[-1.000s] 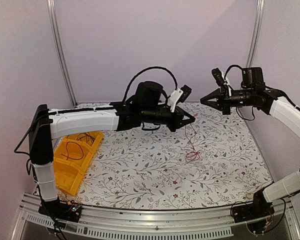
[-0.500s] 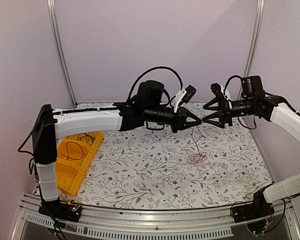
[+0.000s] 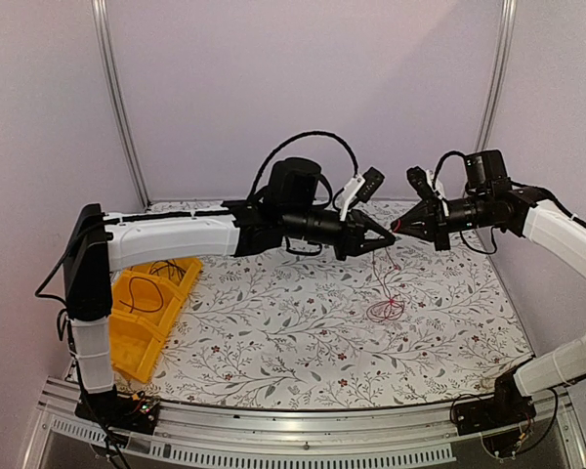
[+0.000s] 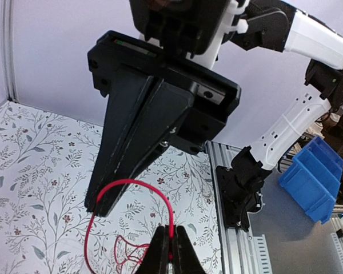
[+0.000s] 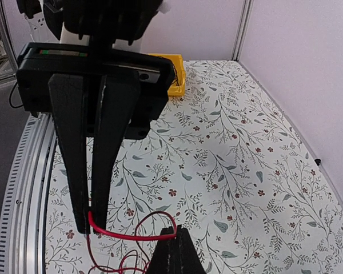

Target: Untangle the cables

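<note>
Two grippers meet tip to tip above the counter point(image 3: 273, 342), right of its middle: the left gripper point(image 3: 384, 237) and right gripper point(image 3: 401, 233) each have jaws pinched on the red cable point(image 3: 381, 311), a short arc bridging them. The rest hangs to a coil beneath both, and the left gripper letting go looks next. In the yellow bin point(image 3: 127, 342) at the left edge sit black cables point(image 3: 148, 298)

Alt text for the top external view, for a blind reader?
The left claw and right claw almost touch above the floral table, both pinching one red cable that hangs to a tangle below.
</note>
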